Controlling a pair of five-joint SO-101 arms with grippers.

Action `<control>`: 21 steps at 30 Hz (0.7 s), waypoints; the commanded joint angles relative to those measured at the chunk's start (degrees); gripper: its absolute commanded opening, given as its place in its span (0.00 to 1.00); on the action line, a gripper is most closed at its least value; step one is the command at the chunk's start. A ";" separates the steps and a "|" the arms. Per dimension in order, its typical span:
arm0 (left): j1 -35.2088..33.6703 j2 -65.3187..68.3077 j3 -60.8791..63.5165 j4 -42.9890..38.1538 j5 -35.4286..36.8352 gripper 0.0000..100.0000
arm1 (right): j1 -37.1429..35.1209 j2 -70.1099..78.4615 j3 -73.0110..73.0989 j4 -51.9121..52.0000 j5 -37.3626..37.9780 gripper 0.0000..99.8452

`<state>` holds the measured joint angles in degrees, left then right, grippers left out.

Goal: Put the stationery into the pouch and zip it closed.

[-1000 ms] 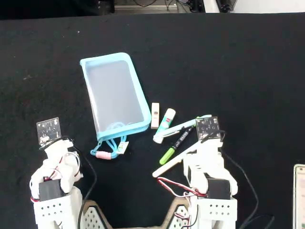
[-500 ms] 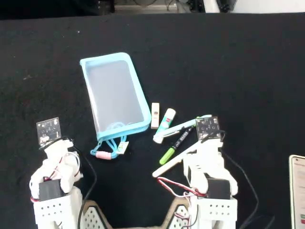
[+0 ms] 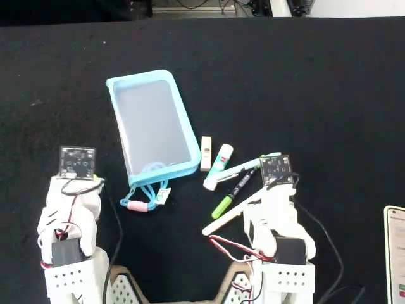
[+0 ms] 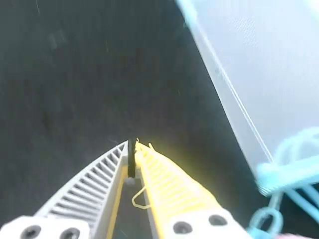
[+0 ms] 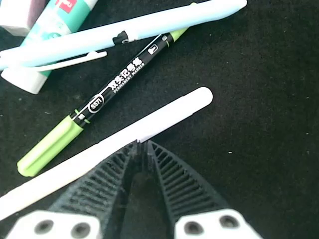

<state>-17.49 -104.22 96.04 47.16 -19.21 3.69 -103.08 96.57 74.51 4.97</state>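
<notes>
The blue-edged pouch [image 3: 152, 126] lay flat on the black surface [image 3: 304, 88]. Outside it, just to its right, lay an eraser [image 3: 205, 153], a small tube [image 3: 220, 161], a light blue pen [image 3: 243, 167], a green-capped marker [image 3: 233, 194] and a white pen [image 3: 229, 220]. The left claw [image 4: 133, 145], pressed together, hung over bare surface beside the pouch. The right claw [image 5: 142, 145], also pressed together and pinching nothing, had its tips just beside the white pen.

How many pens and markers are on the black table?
3, all by the right arm: a light blue plastic pen, a black marker with a green cap beside it, and a white plastic pen nearest the arm. None seems hidden.
</notes>
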 commanded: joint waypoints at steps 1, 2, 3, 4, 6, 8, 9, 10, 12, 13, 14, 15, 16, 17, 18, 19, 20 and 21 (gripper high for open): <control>-2.51 -0.44 0.84 -4.92 -4.22 0.03 | -0.26 -5.49 -0.04 0.44 -0.09 0.01; -3.74 -0.44 0.40 -5.19 -4.22 0.03 | -0.26 -5.49 -0.04 0.44 -0.09 0.01; -4.88 -0.44 -0.66 -5.45 -4.22 0.03 | -0.53 -5.49 -0.04 0.44 0.00 0.01; -6.29 -0.44 -1.71 -5.36 -4.13 0.03 | -0.53 -5.49 -0.04 0.44 0.00 0.01; -8.66 -0.44 -4.62 -4.48 -4.13 0.03 | -0.53 -5.49 -0.04 0.44 0.00 0.01; -10.42 -0.44 -8.84 -1.67 -4.13 0.03 | -0.44 -5.49 -0.04 0.44 -0.09 0.01; -11.03 -0.44 -11.12 0.00 -4.13 0.03 | -0.35 -5.49 -0.04 0.44 -0.09 0.01; -11.30 -0.44 -13.58 1.58 -4.13 0.03 | -0.53 -5.49 -0.04 0.44 -0.18 0.01; -11.47 -0.44 -18.33 4.75 -4.22 0.03 | -0.53 -5.49 -0.04 0.44 -0.26 0.01; -11.21 -0.44 -20.62 6.07 -4.22 0.03 | -0.53 -5.49 -0.04 0.44 -0.26 0.01; -11.03 -0.44 -22.55 6.77 -4.22 0.03 | -0.53 -5.49 -0.04 0.44 -0.26 0.01; -10.95 -0.44 -24.13 7.03 -4.13 0.03 | -0.53 -5.49 -0.04 0.44 -0.26 0.01; -10.95 -0.44 -25.45 6.59 -4.13 0.03 | -0.53 -5.49 -0.04 0.44 -0.26 0.01; -10.86 -0.35 -26.33 5.54 -4.13 0.03 | -0.53 -5.49 -0.04 0.44 -0.26 0.01; -10.86 -0.35 -26.59 3.96 -4.13 0.03 | -0.53 -5.49 -0.04 0.09 0.18 0.01; -10.86 -0.35 -26.59 2.29 -4.13 0.03 | -0.53 -5.49 -0.04 -1.14 0.18 0.02; -10.86 -0.35 -26.59 0.79 -4.13 0.03 | -0.53 -5.49 -0.13 -3.69 0.18 0.02; -10.86 -0.26 -26.59 -0.18 -4.13 0.03 | -0.44 -5.49 -0.22 -6.24 0.18 0.02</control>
<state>-28.22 -104.75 73.98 51.38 -22.99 3.69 -103.08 96.57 74.24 4.97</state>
